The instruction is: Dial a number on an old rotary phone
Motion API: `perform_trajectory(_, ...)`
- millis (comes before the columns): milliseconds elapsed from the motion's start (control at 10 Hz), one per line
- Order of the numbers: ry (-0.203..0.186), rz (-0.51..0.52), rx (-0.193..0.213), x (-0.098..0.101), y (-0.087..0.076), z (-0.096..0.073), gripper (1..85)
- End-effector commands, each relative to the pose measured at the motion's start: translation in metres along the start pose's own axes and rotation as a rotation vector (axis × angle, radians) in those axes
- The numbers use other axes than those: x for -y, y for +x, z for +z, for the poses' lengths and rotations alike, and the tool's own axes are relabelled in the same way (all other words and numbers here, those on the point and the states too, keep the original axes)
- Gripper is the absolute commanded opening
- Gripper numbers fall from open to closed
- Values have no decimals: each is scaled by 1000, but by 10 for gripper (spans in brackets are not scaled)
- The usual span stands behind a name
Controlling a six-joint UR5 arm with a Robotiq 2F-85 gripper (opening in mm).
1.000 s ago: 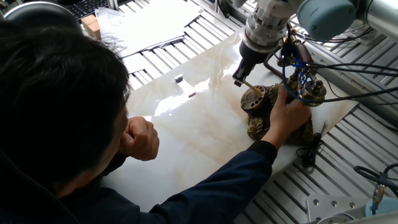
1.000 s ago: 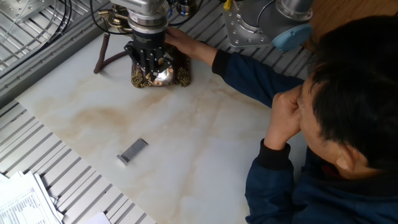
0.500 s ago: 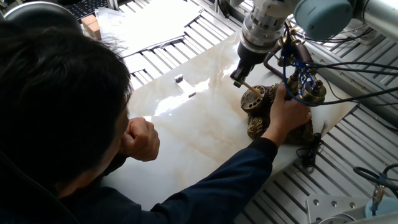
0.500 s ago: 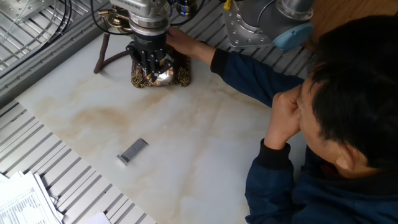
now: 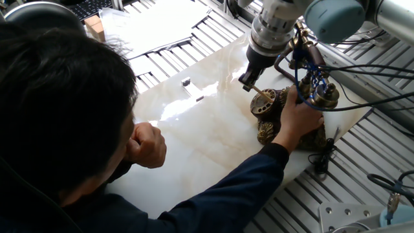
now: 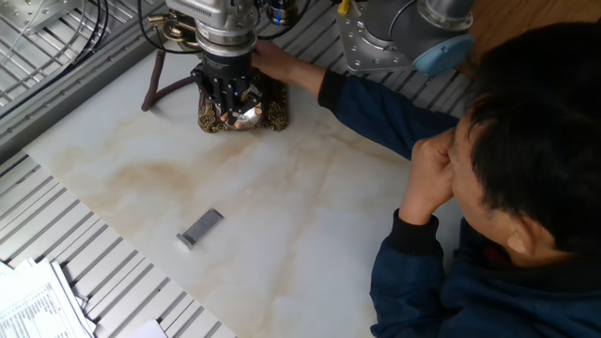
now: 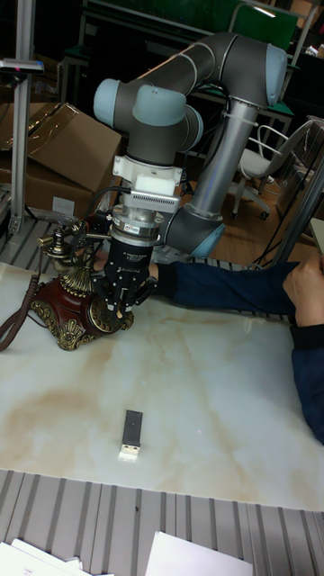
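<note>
Beside the old rotary phone (image 5: 284,116) a person's hand (image 5: 299,120) steadies it; pincer (image 5: 248,85) clenched on a thin stick (image 5: 257,90).

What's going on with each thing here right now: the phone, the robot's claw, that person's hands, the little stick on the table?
old rotary phone: upright, handset on its cradle.
gripper: holds a thin stick with its tip at the dial; fingers closed on it.
person's hand: gripping the phone, steadying it.
person's other hand: fisted at the face.
small grey stick: lying flat, untouched.
</note>
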State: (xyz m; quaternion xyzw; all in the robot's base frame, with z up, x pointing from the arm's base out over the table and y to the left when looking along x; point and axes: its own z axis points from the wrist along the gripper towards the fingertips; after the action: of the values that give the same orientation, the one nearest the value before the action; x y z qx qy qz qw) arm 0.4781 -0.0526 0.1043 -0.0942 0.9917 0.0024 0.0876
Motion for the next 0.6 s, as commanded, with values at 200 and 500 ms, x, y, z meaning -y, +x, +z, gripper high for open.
perform_trajectory(200, -3, 29, 20, -5, -5, 5, 20)
perform_trajectory(500, 4, 38, 20, -9, -6, 6, 20)
